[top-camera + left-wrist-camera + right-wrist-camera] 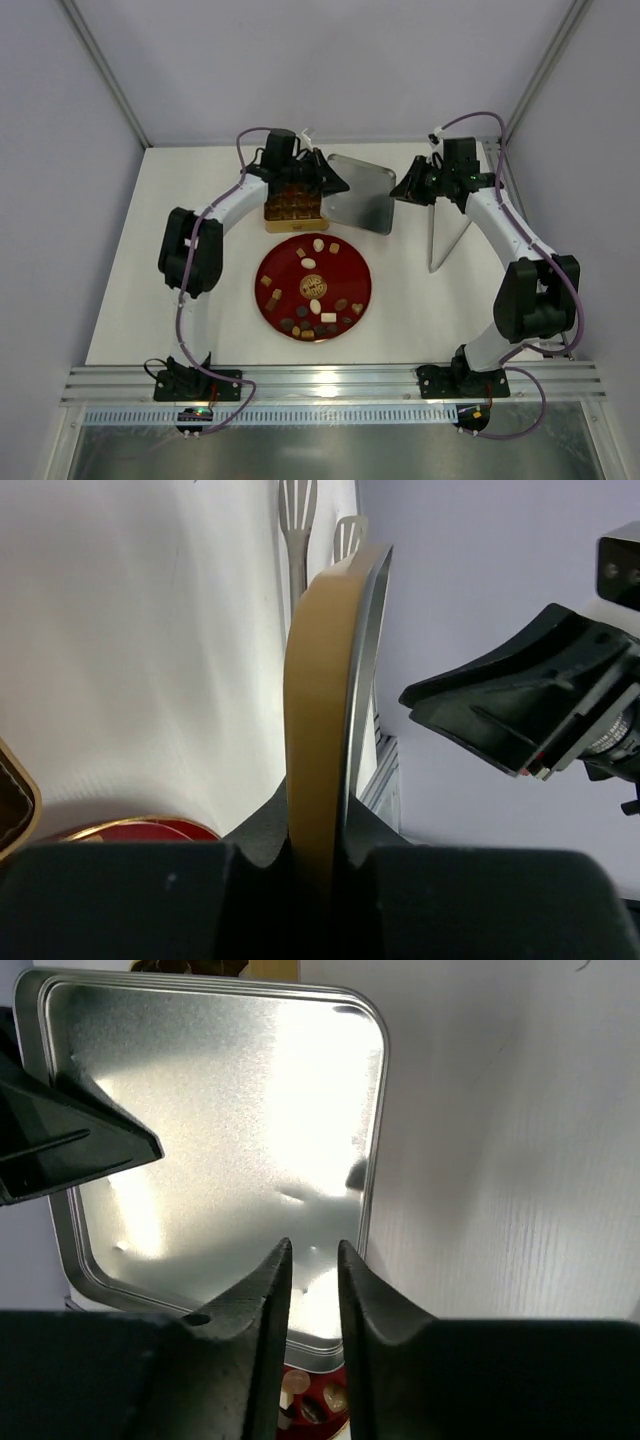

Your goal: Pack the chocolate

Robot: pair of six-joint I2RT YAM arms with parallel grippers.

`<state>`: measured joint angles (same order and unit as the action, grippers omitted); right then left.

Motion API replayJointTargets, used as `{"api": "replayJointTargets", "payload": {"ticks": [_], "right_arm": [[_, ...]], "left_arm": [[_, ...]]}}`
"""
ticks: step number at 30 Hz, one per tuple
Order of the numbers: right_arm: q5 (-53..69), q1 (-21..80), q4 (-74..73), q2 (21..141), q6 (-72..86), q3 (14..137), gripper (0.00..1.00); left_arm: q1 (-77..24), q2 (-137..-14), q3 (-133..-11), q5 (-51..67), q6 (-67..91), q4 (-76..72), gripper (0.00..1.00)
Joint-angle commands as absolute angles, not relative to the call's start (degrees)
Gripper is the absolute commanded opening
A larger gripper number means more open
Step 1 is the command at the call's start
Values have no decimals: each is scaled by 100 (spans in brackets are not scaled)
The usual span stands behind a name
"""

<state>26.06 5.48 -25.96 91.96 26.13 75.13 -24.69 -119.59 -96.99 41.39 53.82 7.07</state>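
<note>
Most chocolate lies on the red plate, so packing looks barely begun. The left claw clenches the box lid; the right claw stands slightly parted, empty.

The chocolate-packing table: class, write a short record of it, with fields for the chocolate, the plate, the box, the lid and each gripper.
chocolate: loose pieces spread over the plate, none gripped
plate: red, round, at the centre of the table
box: gold, gridded, just beyond the plate, under the left arm's wrist
lid: silver inside, gold outside, held up on a tilt beside the box
left gripper: shut on the lid's edge
right gripper: fingers slightly apart, facing the lid's silver inside, nothing between them
</note>
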Motion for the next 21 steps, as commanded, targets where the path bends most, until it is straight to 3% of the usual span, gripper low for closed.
{"api": "replayJointTargets", "payload": {"ticks": [1, 6, 8, 14, 21], "right_arm": [[2172, 825, -2557, 8719, 2312, 7655, 30], [846, 1650, -2540, 7790, 1191, 7585, 66], [198, 2484, -2444, 7463, 732, 7541, 73], [-1159, 4548, -2303, 6733, -948, 7155, 77], [-2538, 6036, -2294, 7136, -2082, 7049, 76]], "left_arm": [[-2400, -11435, -9581, 4438, 5589, 483, 0], [-2102, -11215, -9343, 4526, 6108, 799, 0], [-2022, -11127, -9316, 4544, 6309, 1149, 0], [-1802, -10793, -8527, 4737, 7530, 995, 0], [-1732, -10266, -7753, 4693, 8384, 773, 0]]}}
